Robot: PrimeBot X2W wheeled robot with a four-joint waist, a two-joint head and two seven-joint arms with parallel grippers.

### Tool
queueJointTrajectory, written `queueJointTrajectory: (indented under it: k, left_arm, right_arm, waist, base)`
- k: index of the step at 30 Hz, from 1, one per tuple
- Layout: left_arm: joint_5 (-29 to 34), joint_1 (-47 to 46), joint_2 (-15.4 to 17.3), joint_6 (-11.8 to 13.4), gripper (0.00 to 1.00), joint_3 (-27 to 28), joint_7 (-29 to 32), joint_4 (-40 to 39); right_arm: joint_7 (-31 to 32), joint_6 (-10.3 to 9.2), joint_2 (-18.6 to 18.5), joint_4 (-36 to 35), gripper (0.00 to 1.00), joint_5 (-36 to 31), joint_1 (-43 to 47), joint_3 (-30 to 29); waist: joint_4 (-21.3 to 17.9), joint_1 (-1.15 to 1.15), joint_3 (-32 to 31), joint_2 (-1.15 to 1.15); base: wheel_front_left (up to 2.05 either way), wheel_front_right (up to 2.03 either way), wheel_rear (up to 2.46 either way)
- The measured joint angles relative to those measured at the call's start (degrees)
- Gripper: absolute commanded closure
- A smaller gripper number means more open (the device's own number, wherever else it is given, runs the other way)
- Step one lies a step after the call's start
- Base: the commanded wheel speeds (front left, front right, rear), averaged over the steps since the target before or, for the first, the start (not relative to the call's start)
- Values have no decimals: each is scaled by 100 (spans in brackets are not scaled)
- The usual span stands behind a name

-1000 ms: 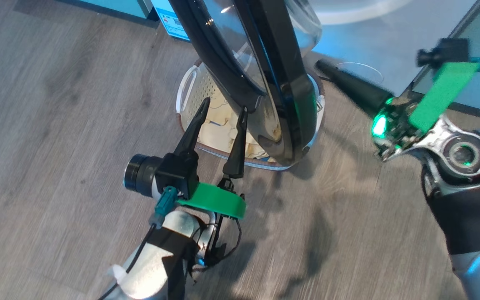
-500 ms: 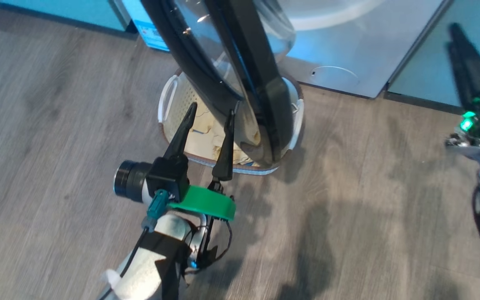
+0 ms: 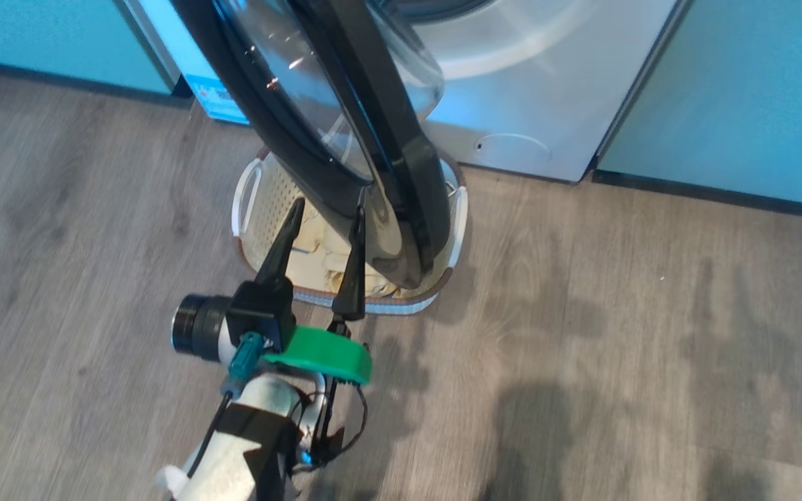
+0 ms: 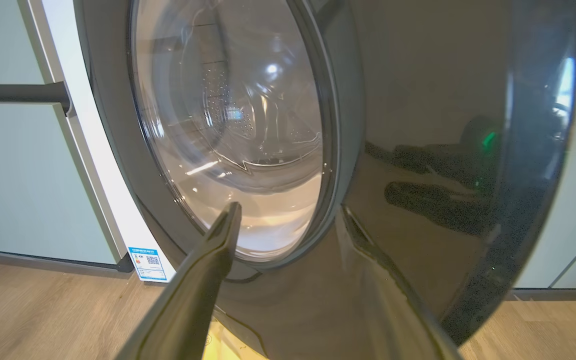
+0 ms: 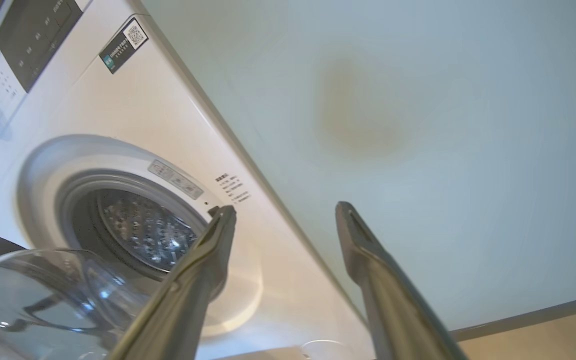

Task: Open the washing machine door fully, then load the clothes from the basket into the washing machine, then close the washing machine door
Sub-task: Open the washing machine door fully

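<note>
Left wrist view: the left hand (image 4: 288, 207) is seen released. Its two long dark fingers are spread, one set before the bulging clear glass bowl and the other laid along the glossy black face of the large round washing machine door (image 4: 443, 150). The door's outer side is thus faced by both fingers, though whether it is touched cannot be told. With nothing gripped and both fingers on the door's outer side, this stance is judged not to suit pushing the door wider.

From the head view, the same hand (image 3: 327, 206) is found poised over the small cream-white perforated plastic basket (image 3: 246, 198). The basket is set on the grey wood-look floor (image 3: 582, 313), just before the big white front-loading washing machine (image 3: 533, 104). The pale yellow soft clothes (image 3: 314, 250) are seen heaped inside the basket. The open door overhangs the basket's far side, so part of the contents is hidden. Access to the garments is judged to be hampered until the door is swung further.

In the right wrist view, the right hand (image 5: 285, 207) is likewise released, with nothing held between its parted fingers. These are pointed up at the washer's front and the pale green cabinet panel (image 5: 418, 125) beside it, well apart from door and basket. The perforated steel drum (image 5: 138, 230) is exposed, and no garment is seen in the part that shows. Loading is therefore judged not yet begun.
</note>
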Motion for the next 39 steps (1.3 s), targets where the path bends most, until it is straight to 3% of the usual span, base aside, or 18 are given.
queueJointTrajectory:
  k: [9,15,28,39]
  left_arm:
    - [41,212,3,-88,0,132,0,107]
    - [91,374,4,-154,0,177,0,181]
    - [110,569,4,-254,0,323,0,256]
    - [141,673,7,-302,0,388,0,269]
  right_arm:
    - [-281,0,223,-125,0,-2086,736,-454]
    - [-305,1,520,-475,0,-2936,1305,-597]
    - [-307,1,912,-1061,0,-3876,2226,-740]
    - [-307,1,982,-1282,0,-4091,2425,-733]
  waist:
    - [-174,0,-296,0]
    - [-275,0,-457,0]
    - [-368,0,-697,0]
    - [-449,0,-761,0]
  base:
    - [0,0,0]
    - [0,0,0]
    - [0,0,0]
    - [0,0,0]
